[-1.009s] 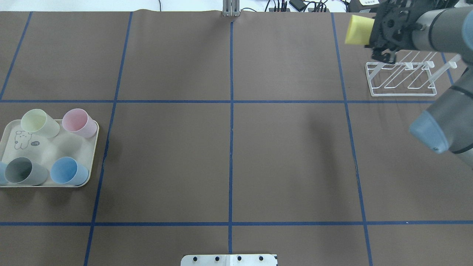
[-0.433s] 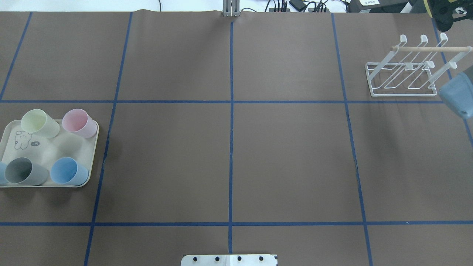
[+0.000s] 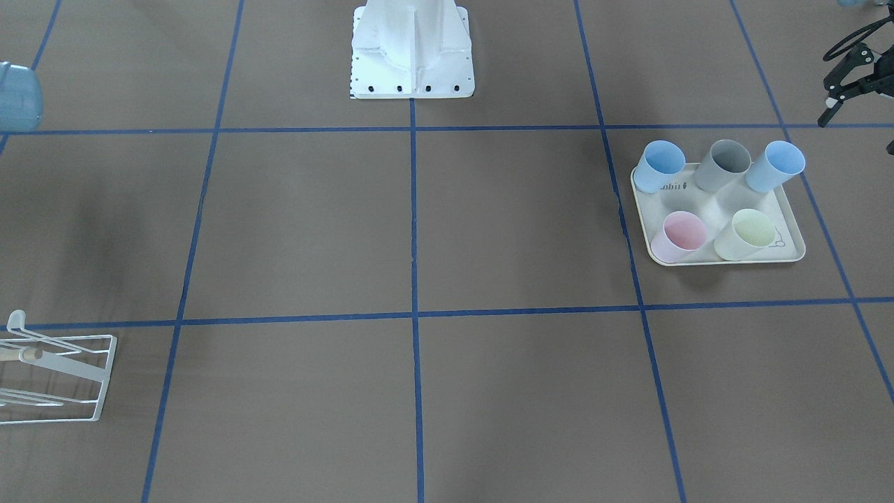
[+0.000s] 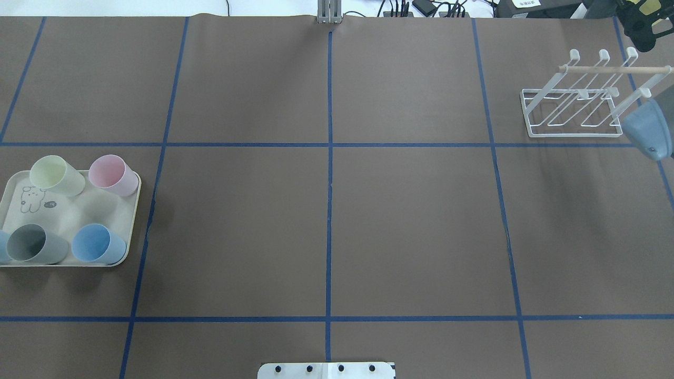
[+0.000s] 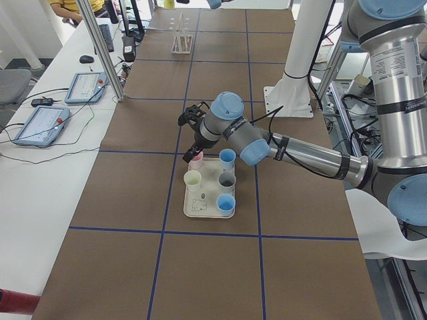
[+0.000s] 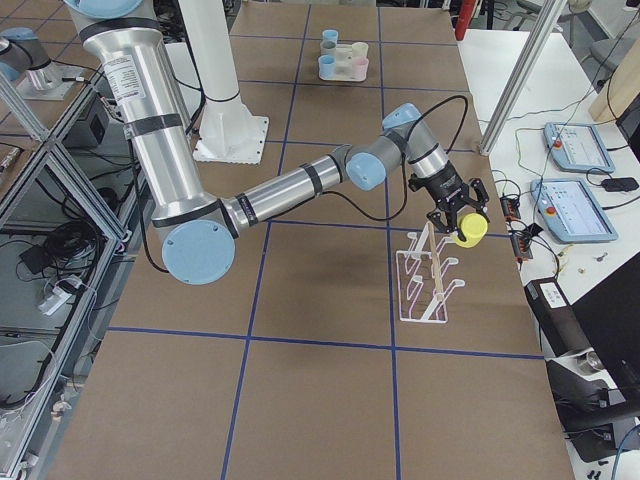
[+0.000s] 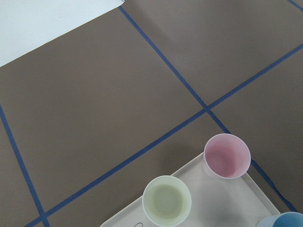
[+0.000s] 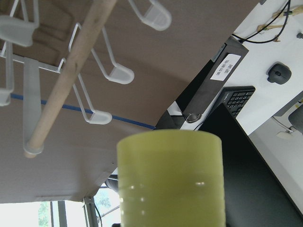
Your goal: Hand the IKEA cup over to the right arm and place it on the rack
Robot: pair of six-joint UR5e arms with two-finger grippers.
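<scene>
— So, starting from the left: how far from the rack (image 4: 574, 100) is the tray (image 4: 73, 208)?

— Well apart from it, at the opposite end of the table (image 4: 326, 210). Five cups stand on the tray: a pale green cup (image 3: 746, 234), a pink cup (image 3: 679, 235), a grey cup (image 3: 723, 164) and two blue cups (image 3: 660, 165).

— And the left gripper (image 3: 859, 129)?

— Just as far from the rack, in the air near the tray. Its fingers are spread and hold nothing.

— Now at the rack itself?

— It stands upright on the table. Its wooden dowel (image 8: 71, 75) runs across the top and the white prongs (image 8: 118, 73) are all bare.

— Where is the cup, then?

— The yellow IKEA cup (image 6: 470, 229) is off the table, up near the dowel's end on the side of the rack away from the robot's base. It touches neither the dowel nor a prong.

— What carries it?

— The right arm (image 6: 285, 190) reaches out over the rack, and the right gripper (image 6: 460, 222) has its fingers pinched on the cup.
</scene>
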